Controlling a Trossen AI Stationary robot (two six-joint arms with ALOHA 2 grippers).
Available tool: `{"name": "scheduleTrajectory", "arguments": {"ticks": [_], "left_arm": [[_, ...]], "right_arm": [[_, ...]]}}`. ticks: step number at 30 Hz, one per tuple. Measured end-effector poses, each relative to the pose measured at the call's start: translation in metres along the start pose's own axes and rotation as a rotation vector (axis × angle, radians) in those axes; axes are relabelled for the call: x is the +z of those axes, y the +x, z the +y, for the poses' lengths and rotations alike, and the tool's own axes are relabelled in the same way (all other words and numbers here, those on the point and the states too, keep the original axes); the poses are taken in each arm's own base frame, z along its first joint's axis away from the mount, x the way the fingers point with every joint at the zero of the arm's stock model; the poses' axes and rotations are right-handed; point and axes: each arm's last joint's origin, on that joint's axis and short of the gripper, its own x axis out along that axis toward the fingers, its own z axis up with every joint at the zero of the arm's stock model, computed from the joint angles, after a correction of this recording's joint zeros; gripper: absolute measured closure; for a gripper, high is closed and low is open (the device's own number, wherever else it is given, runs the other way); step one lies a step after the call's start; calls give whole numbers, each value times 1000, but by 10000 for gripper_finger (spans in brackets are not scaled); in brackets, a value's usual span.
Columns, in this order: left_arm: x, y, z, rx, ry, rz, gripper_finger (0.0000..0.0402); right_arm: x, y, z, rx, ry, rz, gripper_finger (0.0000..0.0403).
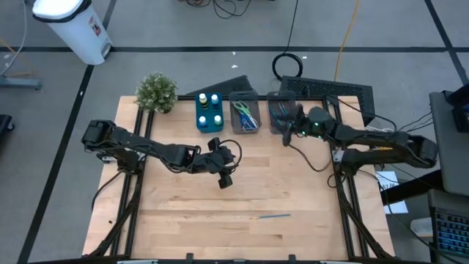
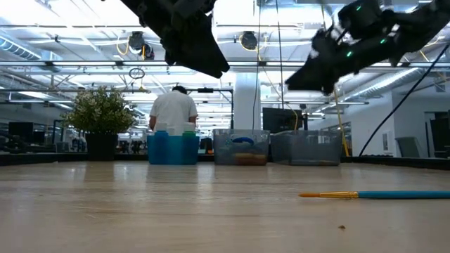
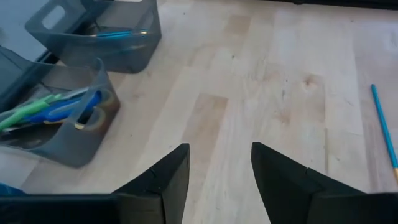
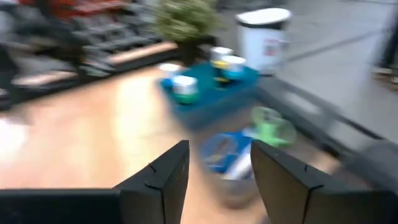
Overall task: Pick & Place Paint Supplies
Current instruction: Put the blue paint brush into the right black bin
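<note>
A: High view, item one: left hand (image 1: pixel 225 178), two dark hard fingers standing apart with bare wood between them, nothing held. It hangs over the middle of the worktop (image 1: pixel 183 220).

B: And the right hand (image 1: pixel 287 136)?

A: Over the far grey bin (image 1: pixel 282 111), fingers apart, empty as far as its wrist view shows, though that view is smeared.

B: Stock remaining?

A: One brush (image 1: pixel 274 216), a thin blue shaft with a yellowish end, lying flat on the worktop, well apart from the left hand on the side away from the bins and toward the right arm. It is slim, smooth and light, so likely to roll or skate.

B: Stored items?

A: Blue bin (image 1: pixel 209 114), opaque rigid plastic, holding small round bottles (image 1: pixel 215 100) with white caps, just beyond the left hand. Middle grey bin (image 1: pixel 245 116), translucent and thin-walled, holding scissors (image 1: pixel 246 117) with green and blue loop handles. Brushes lie in the far grey bin under the right hand. Leafy potted plant (image 1: pixel 156 92) sits at the corner.

B: Risks?

A: My judgement: a shaft this low gives the fingers little to close on; a shallow descent would pinch air, a deep one would jam the tips on wood. An off-centre grip would let it swing and miss the narrow bin. The right arm's slack cable (image 1: pixel 311 158) could snag on withdrawal.
</note>
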Motion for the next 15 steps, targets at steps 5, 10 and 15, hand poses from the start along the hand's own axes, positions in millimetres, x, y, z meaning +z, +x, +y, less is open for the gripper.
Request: {"name": "scheduleTrajectory", "arguments": {"ticks": [5, 10, 15], "left_arm": [[-2, 1, -1, -17, -5, 7, 220], [-3, 9, -5, -34, -28, -11, 220], [-6, 22, -11, -76, -38, -28, 220]], "right_arm": [[9, -26, 26, 221, 2, -18, 255], [5, -45, 54, 405, -21, -64, 266], [-7, -58, 75, 559, -85, -161, 268]]}}
